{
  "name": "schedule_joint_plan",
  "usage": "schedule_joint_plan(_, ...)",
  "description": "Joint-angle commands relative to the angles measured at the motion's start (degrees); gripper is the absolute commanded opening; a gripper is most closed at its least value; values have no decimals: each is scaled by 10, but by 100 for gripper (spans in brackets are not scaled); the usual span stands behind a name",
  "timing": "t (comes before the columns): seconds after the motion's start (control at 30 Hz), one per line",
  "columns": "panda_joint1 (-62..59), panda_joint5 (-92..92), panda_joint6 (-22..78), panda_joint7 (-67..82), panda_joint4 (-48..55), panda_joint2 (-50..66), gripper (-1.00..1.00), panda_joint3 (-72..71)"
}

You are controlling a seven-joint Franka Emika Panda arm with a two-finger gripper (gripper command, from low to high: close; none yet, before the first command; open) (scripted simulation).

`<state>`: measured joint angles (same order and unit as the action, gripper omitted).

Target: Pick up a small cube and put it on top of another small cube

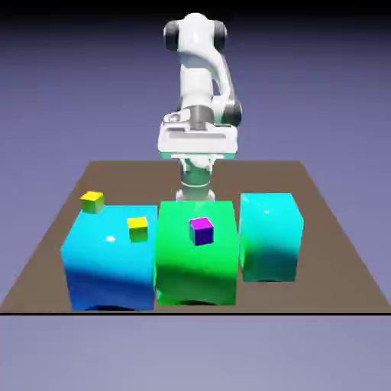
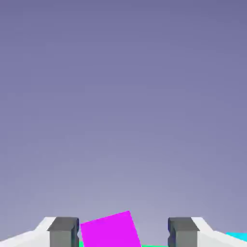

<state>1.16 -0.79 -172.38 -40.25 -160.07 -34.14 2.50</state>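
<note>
You've got the tool spread wide, nothing in its grip, and the tiny purple cube with a flat magenta top sits over the big glossy green block. Looks like your pick: centre it, turn to match its faces, descend straight. The tiny yellow-topped, green-sided cube waits over the shiny blue block, at the exterior view's left.

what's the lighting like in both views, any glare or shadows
Exterior view: small white highlights on the blue block and the cyan block, faces darkening toward their bottoms, backdrop black along the top; hand view: flat, unshaded magenta on the small cube, no glare on it, backdrop a smooth gradient, paler lower down.
</note>
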Motion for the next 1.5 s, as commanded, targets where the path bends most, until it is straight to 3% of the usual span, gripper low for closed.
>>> schedule_joint_plan(0.0,4,-7,13,18,8,-12,0,21)
schedule_joint_plan(1.47,178,-293,605,824,347,-554,0,934)
